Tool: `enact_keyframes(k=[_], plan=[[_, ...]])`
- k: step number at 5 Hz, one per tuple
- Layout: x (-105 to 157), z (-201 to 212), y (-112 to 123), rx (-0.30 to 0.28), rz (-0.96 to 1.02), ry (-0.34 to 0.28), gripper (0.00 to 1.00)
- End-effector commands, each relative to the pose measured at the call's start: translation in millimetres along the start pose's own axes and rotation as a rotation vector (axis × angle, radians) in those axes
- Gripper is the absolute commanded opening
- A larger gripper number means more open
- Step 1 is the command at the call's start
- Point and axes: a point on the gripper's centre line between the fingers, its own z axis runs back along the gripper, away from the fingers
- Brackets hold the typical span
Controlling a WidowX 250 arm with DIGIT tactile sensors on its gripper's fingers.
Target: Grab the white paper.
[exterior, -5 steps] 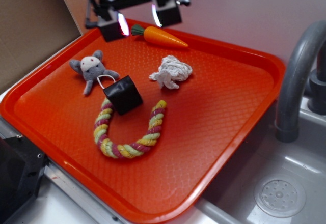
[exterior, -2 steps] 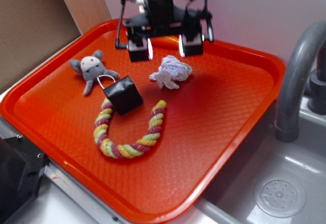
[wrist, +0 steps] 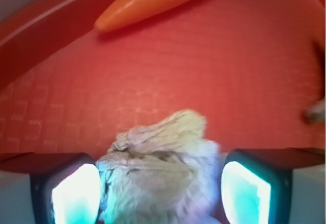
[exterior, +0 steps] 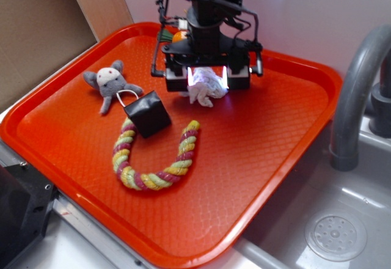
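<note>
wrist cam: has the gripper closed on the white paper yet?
No, the gripper is open, its two pads standing on either side of the white paper.

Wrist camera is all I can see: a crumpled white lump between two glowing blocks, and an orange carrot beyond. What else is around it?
Observer: The exterior view shows the white paper lying on an orange tray, with a grey plush mouse to its left.
Visitor: Anything nearer the front of that tray?
Observer: Yes, a black box beside the mouse, and a striped rope toy curved in a U in front of it.
Visitor: Are those glowing blocks gripping the lump?
Observer: They are the jaws of the gripper, open on either side of the paper; the exterior view shows them low around it, not closed.
</note>
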Motion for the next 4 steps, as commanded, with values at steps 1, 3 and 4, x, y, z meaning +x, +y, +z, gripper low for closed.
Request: enact_keyframes(k=[1, 3, 4], plan=[[12.8, -5.4, -3.7, -0.157, -0.078, 0.016, 1.0], [-2.8, -1.5, 3.5, -0.16, -0.097, 0.027, 0.0], [4.0, 27.0, 12.1, -0.158, -0.213, 0.046, 0.0]])
